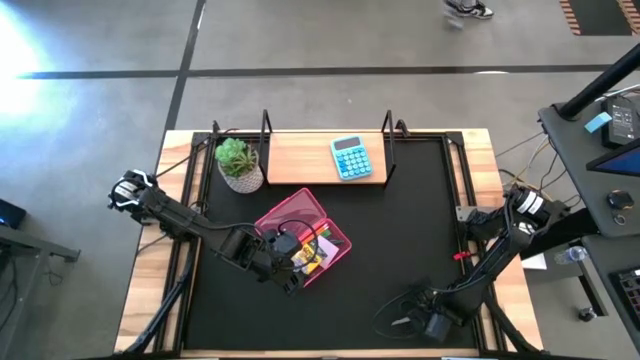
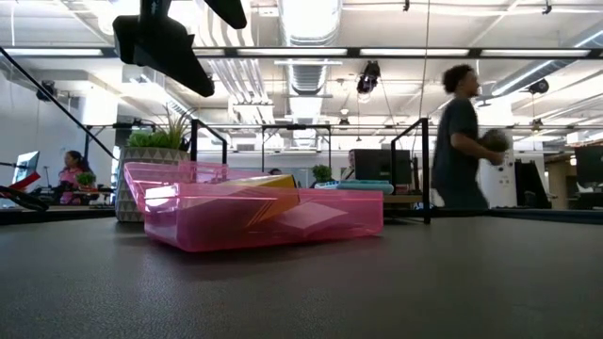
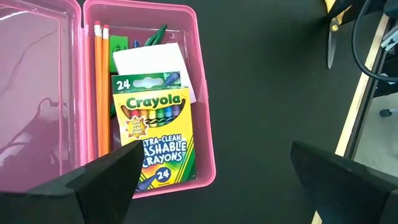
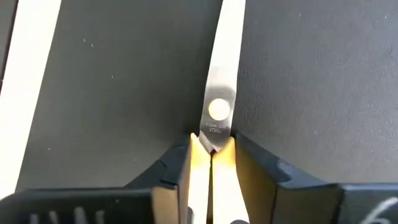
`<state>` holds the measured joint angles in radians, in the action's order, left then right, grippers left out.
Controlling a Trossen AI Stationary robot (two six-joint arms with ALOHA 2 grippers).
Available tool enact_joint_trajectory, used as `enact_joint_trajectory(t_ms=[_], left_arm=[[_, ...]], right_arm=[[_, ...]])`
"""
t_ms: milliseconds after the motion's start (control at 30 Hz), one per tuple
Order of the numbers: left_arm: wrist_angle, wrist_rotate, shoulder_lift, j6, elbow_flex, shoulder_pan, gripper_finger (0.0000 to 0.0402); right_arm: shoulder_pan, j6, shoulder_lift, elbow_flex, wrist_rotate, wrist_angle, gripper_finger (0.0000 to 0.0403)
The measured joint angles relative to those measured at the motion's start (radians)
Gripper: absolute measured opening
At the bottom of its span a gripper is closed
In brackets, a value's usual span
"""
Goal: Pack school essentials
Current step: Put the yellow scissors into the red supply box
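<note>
The left hand [image 3: 211,180] hovers spread above the open pink plastic case [image 3: 202,93] holding the yellow-green crayon box [image 3: 155,134] and orange pencils [image 3: 99,87]; the right hand [image 4: 211,165], apparently near the black surface's [image 1: 400,230] front edge, grips the yellow-handled steel scissors [image 4: 217,93]

The case [image 3: 202,93] is clear pink. In it, the crayon box [image 3: 158,134] is yellow and green with a rainbow row of crayons printed on it (white and blue lettering below), beside two orange pencils [image 3: 99,87] and a white card [image 3: 149,61]. The scissors [image 4: 214,93] have silver blades and yellow handles. The calculator [image 1: 351,158] is light blue, the plant [image 1: 235,155] green, the mat [image 1: 400,230] black.
</note>
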<state>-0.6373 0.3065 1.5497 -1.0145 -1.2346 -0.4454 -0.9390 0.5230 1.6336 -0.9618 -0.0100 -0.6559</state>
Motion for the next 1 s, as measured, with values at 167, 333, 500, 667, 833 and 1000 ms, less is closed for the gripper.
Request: enact_joint_trajectory(t_ms=[167,333,500,667,833,1000], left_arm=[[0.000,-0.001,0.000,0.000,0.000,0.000,0.0389],[0.000,-0.019,-0.014,0.000,0.001,0.000,0.0389],[-0.002,-0.020,-0.040,0.005,0.001,0.000,0.0389],[-0.003,-0.021,-0.062,0.018,0.001,0.002,0.0389],[-0.026,-0.035,-0.095,0.030,0.001,0.003,0.0389],[-0.088,-0.043,-0.146,0.026,0.001,0.003,0.0389]], right_arm=[[0.000,0.001,-0.006,-0.022,0.006,-0.009,0.0081],[0.008,0.000,-0.051,-0.080,0.012,-0.104,0.0083],[0.050,-0.001,-0.100,-0.127,0.076,-0.202,0.0083],[0.148,-0.091,-0.139,-0.173,0.186,-0.224,0.0083],[0.297,-0.270,-0.142,-0.224,0.223,-0.226,0.0084],[0.467,-0.399,-0.142,-0.252,0.226,-0.228,0.0084]])
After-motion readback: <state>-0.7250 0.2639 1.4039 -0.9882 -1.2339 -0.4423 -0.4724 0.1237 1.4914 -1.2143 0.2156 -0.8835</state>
